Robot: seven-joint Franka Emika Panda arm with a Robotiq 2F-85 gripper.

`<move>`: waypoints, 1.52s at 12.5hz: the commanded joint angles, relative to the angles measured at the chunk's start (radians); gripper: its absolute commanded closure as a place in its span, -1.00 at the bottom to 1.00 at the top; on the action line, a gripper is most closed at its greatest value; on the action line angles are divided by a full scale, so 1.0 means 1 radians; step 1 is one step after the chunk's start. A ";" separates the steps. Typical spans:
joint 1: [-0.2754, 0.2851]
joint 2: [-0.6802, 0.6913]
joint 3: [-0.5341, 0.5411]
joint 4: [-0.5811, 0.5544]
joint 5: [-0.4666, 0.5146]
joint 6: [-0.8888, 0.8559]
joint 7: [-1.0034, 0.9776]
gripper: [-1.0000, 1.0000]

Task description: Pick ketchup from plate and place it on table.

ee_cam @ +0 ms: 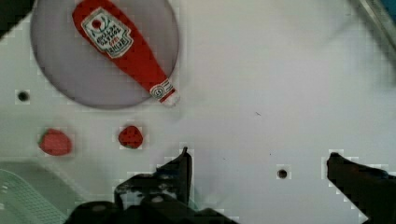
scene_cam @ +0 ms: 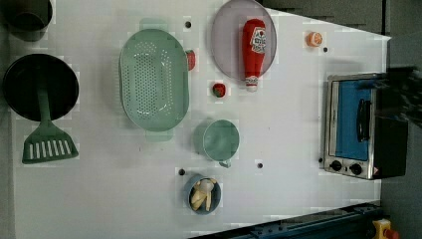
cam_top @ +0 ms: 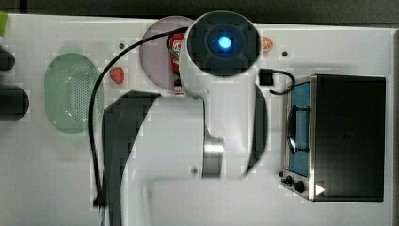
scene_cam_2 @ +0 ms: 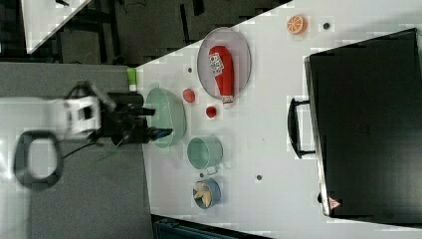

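Ketchup (ee_cam: 125,49) is seen lying flat on the plate (ee_cam: 65,84), cap end over the rim toward the counter (ee_cam: 261,84), well apart from the pincer (ee_cam: 259,161), whose jaws are spread wide and hold nothing, presumably readied for the approach.

The ketchup (ee_cam: 126,46) bottle has a white printed label, but the lettering's too blurry to read. The toaster oven (scene_cam_2: 366,124) carries a small red warning triangle near one corner.
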State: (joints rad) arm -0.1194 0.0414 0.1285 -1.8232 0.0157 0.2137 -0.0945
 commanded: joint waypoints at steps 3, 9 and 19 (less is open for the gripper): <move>0.013 0.119 0.034 -0.003 0.011 0.093 -0.265 -1.00; 0.030 0.313 0.037 0.004 0.008 0.308 -0.494 -1.00; 0.067 0.627 0.035 0.199 -0.115 0.463 -0.517 -1.00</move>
State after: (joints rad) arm -0.0645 0.6675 0.1655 -1.6592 -0.0883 0.6729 -0.5728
